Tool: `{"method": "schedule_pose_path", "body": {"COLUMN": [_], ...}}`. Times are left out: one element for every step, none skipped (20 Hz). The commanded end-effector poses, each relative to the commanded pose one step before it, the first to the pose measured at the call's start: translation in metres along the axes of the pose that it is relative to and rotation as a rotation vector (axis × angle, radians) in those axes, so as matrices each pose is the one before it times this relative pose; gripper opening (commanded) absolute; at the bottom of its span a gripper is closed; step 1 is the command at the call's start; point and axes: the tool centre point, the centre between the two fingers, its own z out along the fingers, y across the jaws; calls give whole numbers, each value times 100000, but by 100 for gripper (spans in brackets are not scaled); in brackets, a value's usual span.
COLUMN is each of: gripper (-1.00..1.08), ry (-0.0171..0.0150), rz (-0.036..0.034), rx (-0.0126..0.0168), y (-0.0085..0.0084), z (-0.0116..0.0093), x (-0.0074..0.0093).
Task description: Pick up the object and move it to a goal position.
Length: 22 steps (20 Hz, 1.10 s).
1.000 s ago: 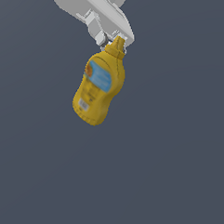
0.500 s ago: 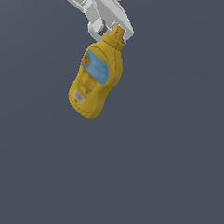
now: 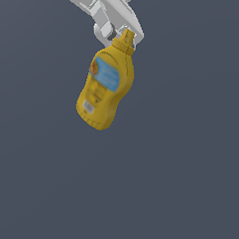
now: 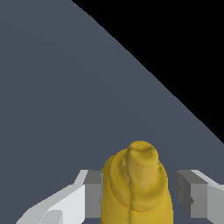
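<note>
Between gripper (image 3: 118, 36) fingers: bottle (image 3: 106, 85) neck.

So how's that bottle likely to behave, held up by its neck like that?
The bottle hangs tilted from the gripper, so it may swing or pivot. Its tapered, smooth-looking nozzle could slip. The rounded body would probably roll if laid down.

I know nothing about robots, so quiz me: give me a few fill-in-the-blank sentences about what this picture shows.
1. The claw grips the bottle near its ____ end.
2. The bottle's main colour is ____.
3. The label on the bottle's side is ____.
4. In the exterior view the bottle hangs tilted, its base toward that view's ____.

Missing words: nozzle; yellow; blue; left
</note>
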Motion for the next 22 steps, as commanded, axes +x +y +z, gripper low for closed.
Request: {"method": "schedule_pose_path", "body": {"gripper": [-100,-100,-100,-100,-100,-100,-100,-100,-100,-100,-100,-100,-100,-100,-100,-100,-100,-100,-100,-100,-100,-100], "ry": [620,0,0,0,0,0,39,0,0,0,0,0,0,0,0,0,0,0,0,-65,0,0], "rz": [-372,0,0,0,0,0,16,0,0,0,0,0,0,0,0,0,0,0,0,-4,0,0], "rx": [-925,0,0,0,0,0,-55,0,0,0,0,0,0,0,0,0,0,0,0,22,0,0], "y": [431,21,23,26,28,31,59,37,41,43,42,40,39,38,37,35,32,29,26,15,22,19], "z": [-268,71,79,85,91,97,49,107,111,114,107,97,87,78,70,62,56,49,43,83,30,24], "x": [866,233,258,282,306,328,352,371,391,407,387,359,331,304,278,254,230,206,182,140,135,111]}}
